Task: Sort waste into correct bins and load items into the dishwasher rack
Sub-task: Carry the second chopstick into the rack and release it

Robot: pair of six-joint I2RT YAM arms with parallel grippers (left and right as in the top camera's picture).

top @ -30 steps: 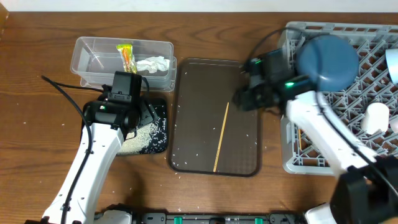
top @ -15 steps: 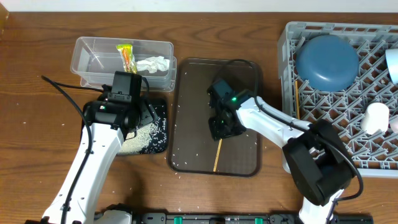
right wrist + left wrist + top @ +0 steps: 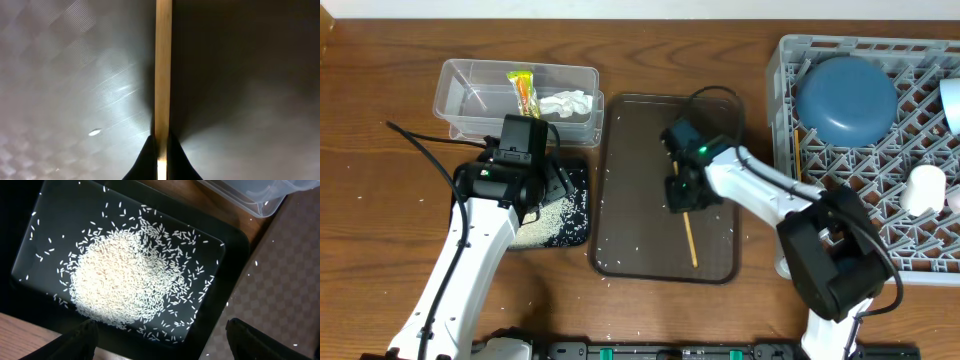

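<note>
My right gripper [image 3: 682,198] is down on the brown serving tray [image 3: 630,150], shut on a wooden chopstick [image 3: 691,243] that lies slanted on it. In the right wrist view the chopstick [image 3: 163,60] runs straight up from between the two closed fingertips [image 3: 145,160]. My left gripper [image 3: 162,342] hangs open over the black tray [image 3: 235,250], which holds a heap of white rice [image 3: 120,275]. The clear tub [image 3: 470,95] holds the snack wrapper [image 3: 523,90] and the white tissue [image 3: 566,102]. The grey dishwasher rack [image 3: 785,260] at right holds the dark-blue dish [image 3: 845,100].
Loose rice grains dot the brown tray and the wooden table [image 3: 380,200] around it. Another chopstick [image 3: 798,160] stands along the rack's left side, and a pale cup [image 3: 925,190] sits at its right. The black tray [image 3: 575,215] touches the brown tray's left rim.
My right arm swung from the rack's edge down onto the brown tray and closed on the chopstick, which has turned to slant the other way. The left arm has not moved.
</note>
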